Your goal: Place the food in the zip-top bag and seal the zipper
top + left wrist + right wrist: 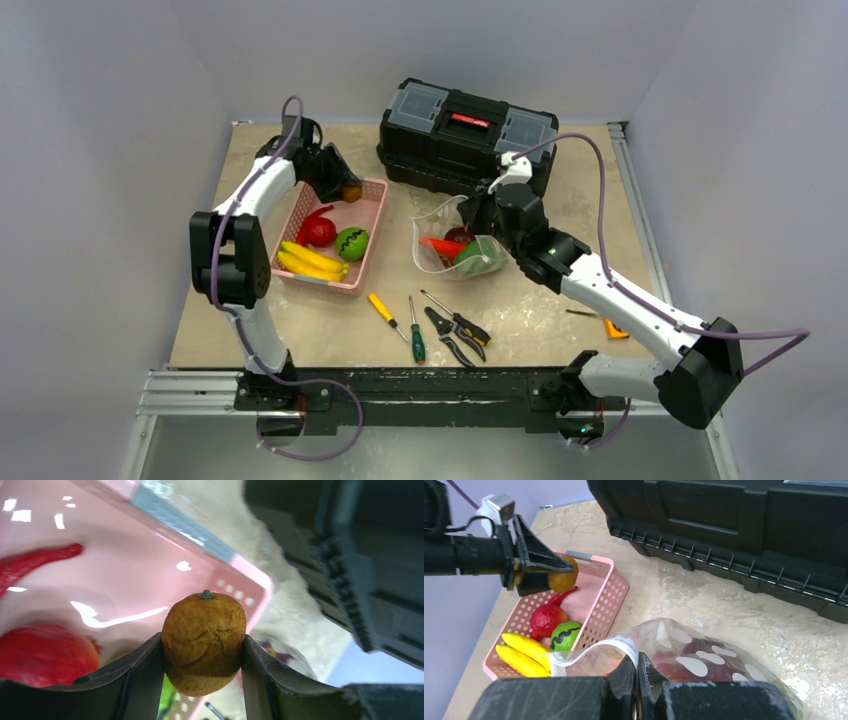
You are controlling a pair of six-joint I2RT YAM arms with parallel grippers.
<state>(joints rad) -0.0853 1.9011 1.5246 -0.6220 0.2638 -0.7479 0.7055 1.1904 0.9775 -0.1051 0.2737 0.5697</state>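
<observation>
Right pincer [636, 666], bottom centre of its wrist view, has its jaws pressed fully together on the mouth edge of the zip-top bag [704, 655], where the pale zipper [594, 651] runs in between them. The bag's mouth stands open.

In the overhead view, a yellow-handled screwdriver [383, 310], a green-handled screwdriver [417, 343] and pliers [455, 342] lie on the worktop [540, 310] at lower centre, nearest the arm bases.

Above them, at centre frame, the bag lies on the worktop, already holding an orange-red piece [438, 244], a dark purple piece [458, 235] and a green piece [478, 256].

Left of it sits the pink basket [372, 240], with yellow bananas [312, 262], a green piece marked with a dark zigzag [352, 243] and a red piece [318, 230] inside.

Over the basket's far corner, the left pincer [202, 641] is about half open around a brown toy fruit [204, 630], with one finger against each side. The fruit is raised clear of the basket floor.

Farthest back, at upper centre, a black toolbox [465, 135] stands closed.
</observation>
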